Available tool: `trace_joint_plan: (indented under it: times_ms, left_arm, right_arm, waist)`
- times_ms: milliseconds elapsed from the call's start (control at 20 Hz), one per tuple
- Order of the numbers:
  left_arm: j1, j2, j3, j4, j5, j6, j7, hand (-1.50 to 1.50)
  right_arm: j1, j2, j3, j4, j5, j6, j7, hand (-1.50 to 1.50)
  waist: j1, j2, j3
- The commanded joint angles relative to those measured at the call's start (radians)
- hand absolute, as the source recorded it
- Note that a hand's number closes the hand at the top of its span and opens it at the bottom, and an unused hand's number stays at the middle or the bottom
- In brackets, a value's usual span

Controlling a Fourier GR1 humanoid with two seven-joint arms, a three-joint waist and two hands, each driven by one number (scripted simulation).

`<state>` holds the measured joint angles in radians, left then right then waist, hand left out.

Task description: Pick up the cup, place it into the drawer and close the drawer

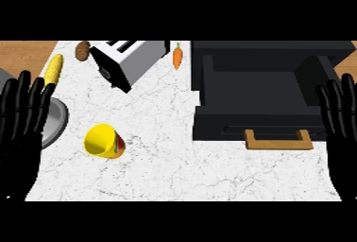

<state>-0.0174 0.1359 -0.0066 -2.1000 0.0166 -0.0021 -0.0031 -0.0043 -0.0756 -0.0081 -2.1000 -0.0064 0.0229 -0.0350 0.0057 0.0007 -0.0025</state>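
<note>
Our left hand and right hand rested at the edges, fingers straight and apart. The yellow cup stood upright on the white surface (left of the open black drawer).

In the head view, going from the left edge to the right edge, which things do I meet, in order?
Left hand → corn cob → yellow cup → toaster → carrot → open black drawer with its wooden handle → right hand.
</note>
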Motion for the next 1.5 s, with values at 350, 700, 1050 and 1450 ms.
trace_joint_plan:
  times_ms: [350, 700, 1050, 1450]
  left_arm:
    - [0.073, 0.076, 0.061, 0.185, 0.441, -0.299, 0.044, -1.5]
    - [-0.042, 0.118, 0.139, 0.358, 0.497, -0.36, 0.057, -1.5]
    - [-0.085, 0.112, 0.156, 0.601, 0.365, -0.42, -0.066, -1.5]
    - [-0.087, 0.098, 0.172, 0.896, 0.174, -0.435, -0.331, -1.5]
  right_arm:
    - [0.033, -0.059, 0.037, 0.019, -0.039, 0.093, 0.116, -1.5]
    - [-0.044, -0.069, -0.024, 0.144, -0.09, 0.136, 0.067, -1.5]
    - [-0.19, -0.039, -0.004, 0.204, -0.038, 0.087, 0.118, -1.5]
    - [-0.267, -0.083, -0.061, 0.211, -0.079, 0.113, 0.171, -1.5]
  waist:
    - [-0.01, 0.005, 0.0]
    - [-0.009, 0.0, 0.003]
    - [-0.007, 0.001, 0.002]
    - [-0.009, 0.001, 0.002]
